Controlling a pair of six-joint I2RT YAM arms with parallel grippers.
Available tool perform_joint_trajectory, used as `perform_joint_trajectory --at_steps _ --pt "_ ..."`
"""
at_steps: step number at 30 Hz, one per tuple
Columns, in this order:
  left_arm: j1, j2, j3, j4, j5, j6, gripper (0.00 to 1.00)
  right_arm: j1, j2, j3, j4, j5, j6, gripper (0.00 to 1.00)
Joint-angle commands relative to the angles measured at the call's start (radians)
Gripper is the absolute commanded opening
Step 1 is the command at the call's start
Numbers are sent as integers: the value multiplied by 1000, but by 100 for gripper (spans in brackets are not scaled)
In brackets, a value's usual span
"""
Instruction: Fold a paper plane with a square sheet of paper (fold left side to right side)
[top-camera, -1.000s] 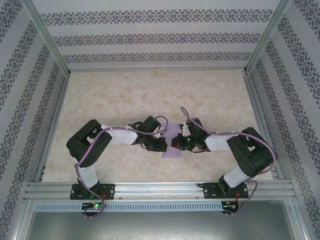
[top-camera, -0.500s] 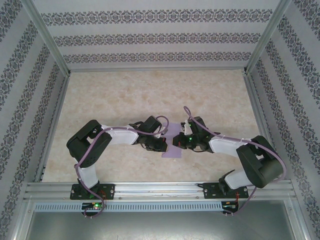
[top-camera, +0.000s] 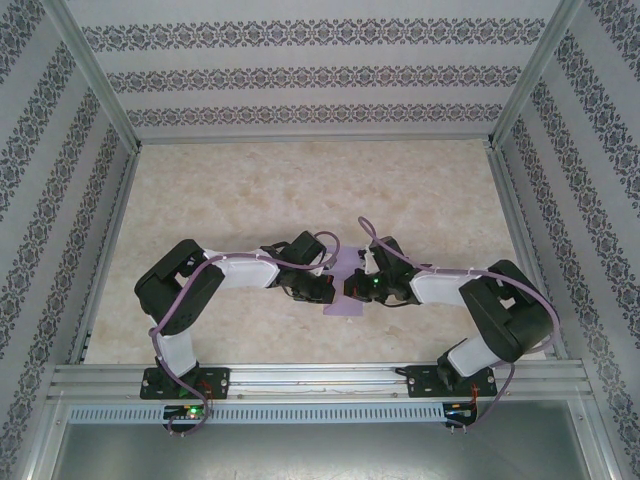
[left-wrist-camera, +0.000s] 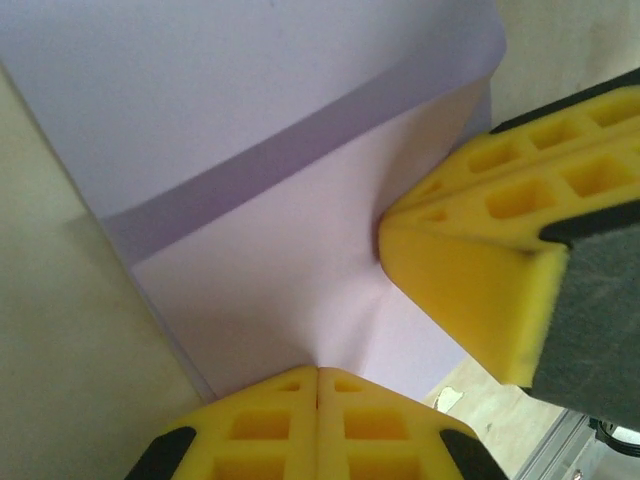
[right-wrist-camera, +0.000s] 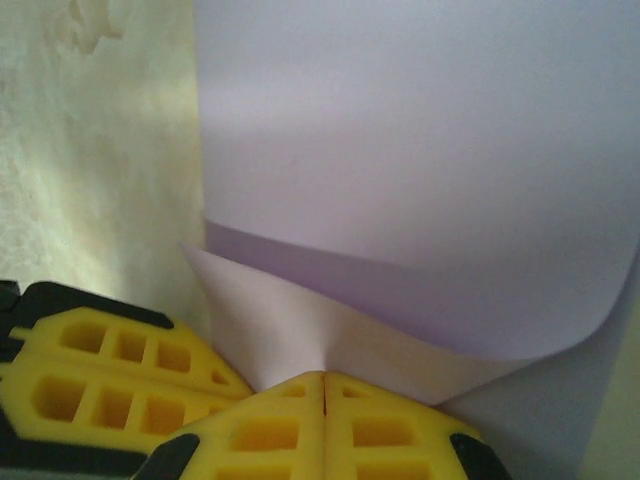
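Item: square sheet of paper (top-camera: 345, 306), lavender, matte, unmarked.
Location: pale marbled table (top-camera: 250, 190), centre-front, between both arm tips.
Condition: partly folded; upper layer curls over lower, darker shadow band along overlap. Fold line unclear from above.
Left gripper (left-wrist-camera: 317, 372): clenched on sheet edge.
Right gripper (right-wrist-camera: 325, 378): clenched on sheet edge.
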Motion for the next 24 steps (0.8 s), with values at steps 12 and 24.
perform_joint_trajectory --at_steps 12,24 --pt "-20 64 -8 -134 -151 22 0 11 12 31 21 37 -27 0" --pt "-20 73 -3 -179 -195 23 0 -43 39 17 -11 69 -61 0"
